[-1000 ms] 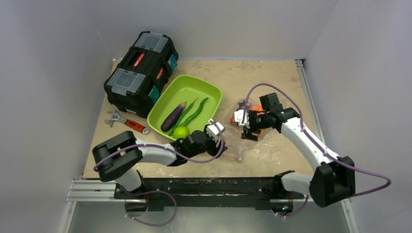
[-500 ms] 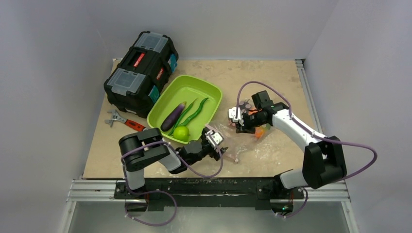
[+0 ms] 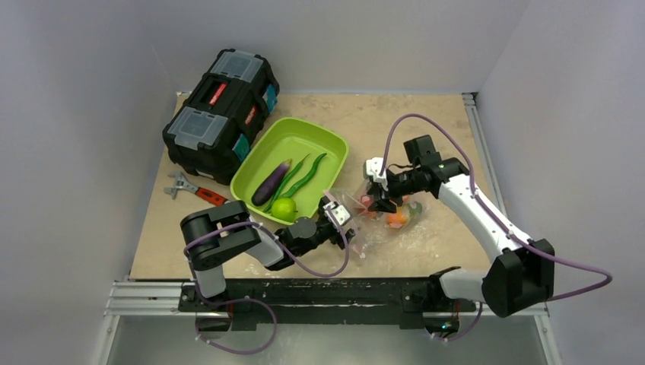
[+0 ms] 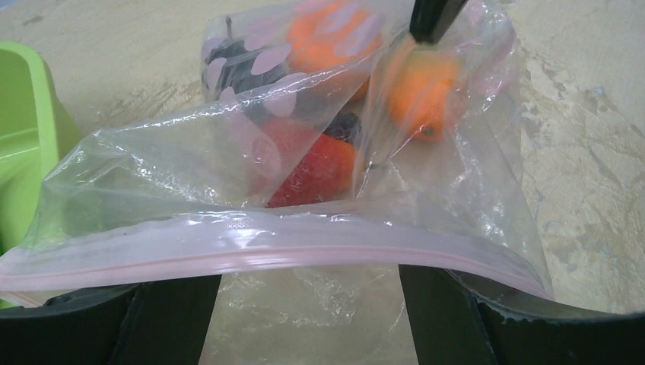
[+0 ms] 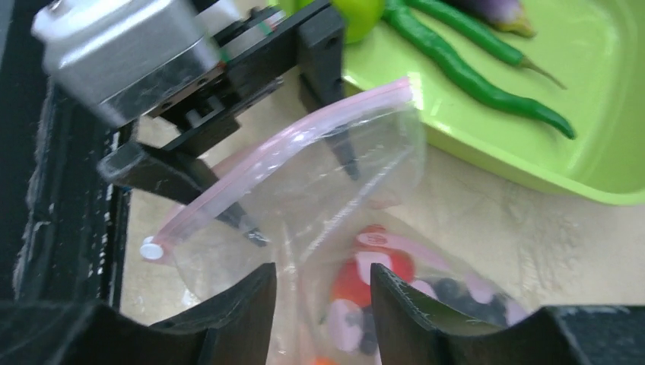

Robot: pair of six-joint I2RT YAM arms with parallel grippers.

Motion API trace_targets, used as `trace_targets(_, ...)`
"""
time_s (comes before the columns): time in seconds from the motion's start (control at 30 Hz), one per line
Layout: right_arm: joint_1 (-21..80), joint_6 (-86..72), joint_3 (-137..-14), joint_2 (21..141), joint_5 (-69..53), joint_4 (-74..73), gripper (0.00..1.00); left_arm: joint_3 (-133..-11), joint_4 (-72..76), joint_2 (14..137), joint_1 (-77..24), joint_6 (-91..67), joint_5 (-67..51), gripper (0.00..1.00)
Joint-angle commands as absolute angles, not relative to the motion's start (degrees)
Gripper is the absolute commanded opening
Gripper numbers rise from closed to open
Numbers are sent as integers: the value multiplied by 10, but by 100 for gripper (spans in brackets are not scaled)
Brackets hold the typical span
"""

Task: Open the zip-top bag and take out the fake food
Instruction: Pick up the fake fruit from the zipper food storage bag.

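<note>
- The table [image 3: 411,122] is a tan, mottled board with pale scuffs, and plain pale grey walls [image 3: 365,38] close in its far, left and right sides.
- A metal rail [image 3: 335,293] runs along the near edge and carries both arm bases.
- A black toolbox [image 3: 220,114] sits askew in the far left corner. A red-handled wrench [image 3: 199,192] lies near the left edge, just in front of it.
- A lime-green tray [image 3: 293,137] lies left of the middle, just beside the toolbox. It holds an eggplant [image 3: 271,182], two long green pods [image 3: 306,175] and a lime-green ball [image 3: 284,207].
- The zip-top bag [image 3: 373,224] lies crumpled in the near half of the table, right of the middle. It is just right of the tray's near corner, between the two grippers.
- Its pink zip strip [image 4: 304,255] faces the left arm, and the mouth is gaping.
- The fake food [image 4: 316,171] still inside is a red pepper, orange fruits and a dark purple piece, heaped at the closed end.
- The left gripper [image 5: 300,204] is low at the bag's mouth. Its fingers are spread wide and the zip strip is draped across them.
- The right gripper [image 5: 323,277] hangs over the bag's filled end. Its fingers are somewhat apart, with clear film showing in the gap.
</note>
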State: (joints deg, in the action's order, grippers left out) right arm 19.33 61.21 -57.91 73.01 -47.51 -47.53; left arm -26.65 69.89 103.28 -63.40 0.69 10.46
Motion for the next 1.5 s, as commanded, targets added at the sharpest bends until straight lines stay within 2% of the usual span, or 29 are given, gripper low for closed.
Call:
trace_targets(0.0, 171, 524, -630, 729, -420, -392, 50, -272, 697, 1024, -631, 5, 102, 81)
trace_targets(0.07, 168, 528, -643, 766, -370, -376, 50, -274, 694, 1023, -631, -5, 102, 81)
trace_targets(0.27, 172, 553, -642, 857, -262, -333, 38, -289, 656, 1012, -631, -12, 105, 81)
trace_targets(0.47, 210, 583, -610, 903, -249, -323, 19, -308, 641, 1032, -620, -27, 92, 82)
trace_targets(0.8, 264, 609, -595, 963, -274, -363, 10, -318, 632, 1052, -592, -67, 54, 83)
trace_targets(1.03, 264, 591, -626, 968, -340, -399, 10, -306, 648, 1048, -588, -113, -26, 84)
trace_targets(1.23, 240, 568, -636, 926, -396, -425, 13, -269, 660, 991, -585, -185, -64, 83)
trace_targets(1.37, 210, 564, -639, 883, -395, -432, 19, -265, 612, 950, -585, -182, -86, 82)
trace_targets(1.47, 171, 608, -659, 846, -422, -487, 29, -257, 599, 935, -584, -151, -102, 78)
